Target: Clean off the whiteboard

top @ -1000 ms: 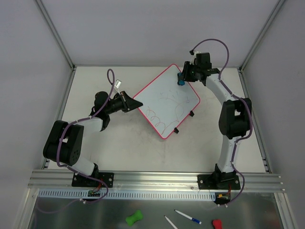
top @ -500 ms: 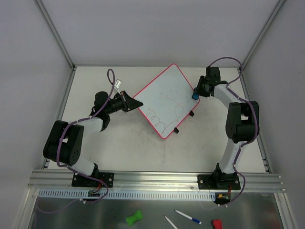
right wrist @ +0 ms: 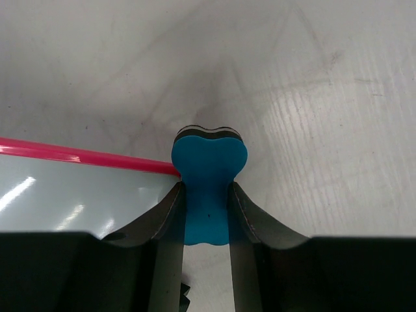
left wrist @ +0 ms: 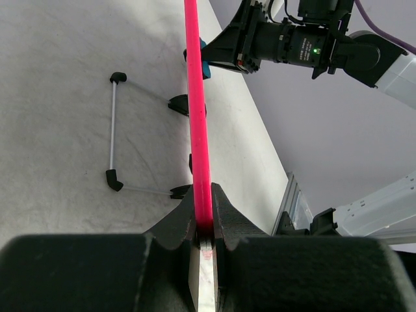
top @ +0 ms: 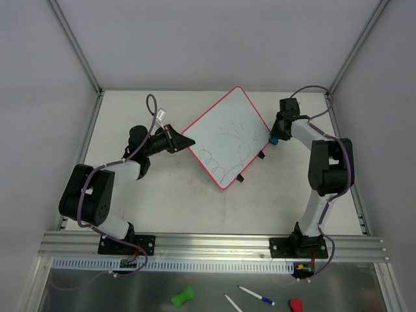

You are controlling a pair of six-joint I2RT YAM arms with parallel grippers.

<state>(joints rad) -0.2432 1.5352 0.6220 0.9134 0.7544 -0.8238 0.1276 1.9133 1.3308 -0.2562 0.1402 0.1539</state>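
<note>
The whiteboard (top: 227,138) is held tilted over the table, like a diamond from above, white with a pink-red rim, two black clips on its lower right edge and thin scribbles across it. My left gripper (top: 180,139) is shut on the board's left corner; the left wrist view shows the rim (left wrist: 197,117) edge-on between the jaws. My right gripper (top: 275,134) is shut on a blue eraser (top: 274,139) at the board's right corner. In the right wrist view the eraser (right wrist: 208,177) sits against the rim (right wrist: 84,156), mostly over the bare table.
A thin wire stand (left wrist: 113,130) with black feet lies under the board. Walls and metal posts enclose the table (top: 162,195). A green toy (top: 182,297), two pens (top: 256,296) and a red object (top: 296,304) lie on the front shelf.
My right gripper has carried the eraser from the board's top corner down along its upper right edge to the right corner. The left arm and the board have not moved.
</note>
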